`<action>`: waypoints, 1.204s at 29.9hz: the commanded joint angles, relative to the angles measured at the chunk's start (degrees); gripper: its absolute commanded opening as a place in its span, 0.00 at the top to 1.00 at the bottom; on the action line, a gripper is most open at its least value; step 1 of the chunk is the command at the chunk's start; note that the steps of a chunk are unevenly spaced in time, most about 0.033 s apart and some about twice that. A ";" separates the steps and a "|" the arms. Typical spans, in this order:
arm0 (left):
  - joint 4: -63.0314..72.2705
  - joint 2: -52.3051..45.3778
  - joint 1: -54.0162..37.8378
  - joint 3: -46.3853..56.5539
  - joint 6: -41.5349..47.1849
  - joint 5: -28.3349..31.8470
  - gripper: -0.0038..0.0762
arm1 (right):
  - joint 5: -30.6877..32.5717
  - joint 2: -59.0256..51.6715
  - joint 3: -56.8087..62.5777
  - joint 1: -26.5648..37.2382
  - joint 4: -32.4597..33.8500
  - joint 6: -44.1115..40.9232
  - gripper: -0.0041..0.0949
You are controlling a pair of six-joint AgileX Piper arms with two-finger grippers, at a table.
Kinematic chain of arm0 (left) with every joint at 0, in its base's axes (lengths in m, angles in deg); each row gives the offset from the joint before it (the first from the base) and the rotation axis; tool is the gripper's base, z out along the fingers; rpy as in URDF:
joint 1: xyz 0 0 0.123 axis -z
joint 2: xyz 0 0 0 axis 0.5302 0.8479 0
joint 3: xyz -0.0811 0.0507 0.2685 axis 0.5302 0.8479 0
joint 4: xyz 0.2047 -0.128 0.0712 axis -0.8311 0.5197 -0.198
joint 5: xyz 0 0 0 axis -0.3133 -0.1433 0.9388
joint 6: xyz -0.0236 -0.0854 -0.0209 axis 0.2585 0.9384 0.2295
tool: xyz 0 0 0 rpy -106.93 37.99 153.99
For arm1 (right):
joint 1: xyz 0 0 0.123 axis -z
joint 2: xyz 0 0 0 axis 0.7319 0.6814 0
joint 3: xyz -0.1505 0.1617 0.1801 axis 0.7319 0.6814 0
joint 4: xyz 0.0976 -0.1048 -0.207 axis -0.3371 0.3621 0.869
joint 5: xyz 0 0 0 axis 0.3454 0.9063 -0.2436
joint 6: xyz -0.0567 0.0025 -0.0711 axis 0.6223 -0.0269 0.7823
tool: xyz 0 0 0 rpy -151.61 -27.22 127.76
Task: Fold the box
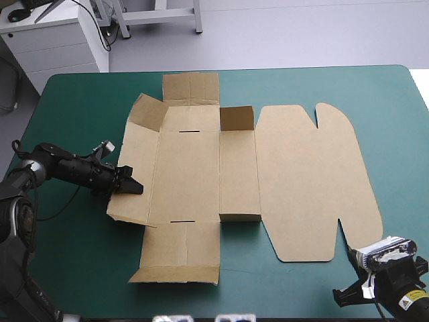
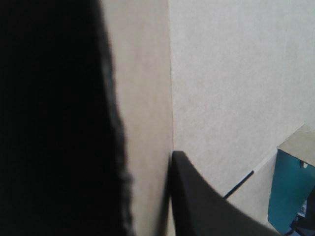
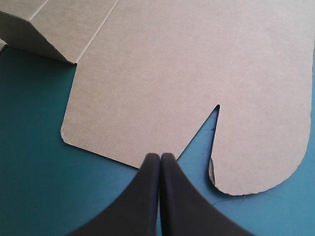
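Observation:
The brown box [image 1: 201, 168] lies spread on the teal-green cover as a cut sheet. Its lid [image 1: 315, 181] is flat on the right, and small flaps [image 1: 236, 117] stand up along the far side. My left gripper [image 1: 131, 186] is shut on the box's left side panel, whose near corner is lifted off the cover. In the left wrist view the board [image 2: 147, 98] runs between the black fingers [image 2: 59, 147]. My right gripper [image 3: 160, 160] is shut on nothing and sits just off the lid's near edge [image 3: 172, 73], by its notch [image 3: 214, 113].
Bare teal-green cover [image 1: 67, 268] surrounds the sheet, widest at the near left and far right. A white cabinet [image 1: 53, 37] stands beyond the table's far left corner. The right arm [image 1: 389, 268] is at the table's near right corner.

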 commanded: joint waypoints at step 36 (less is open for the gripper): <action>-28.82 -10.10 27.39 -41.80 1.39 -4.09 0.96 | -3.49 0.63 -1.37 -0.25 -0.99 0.13 0.98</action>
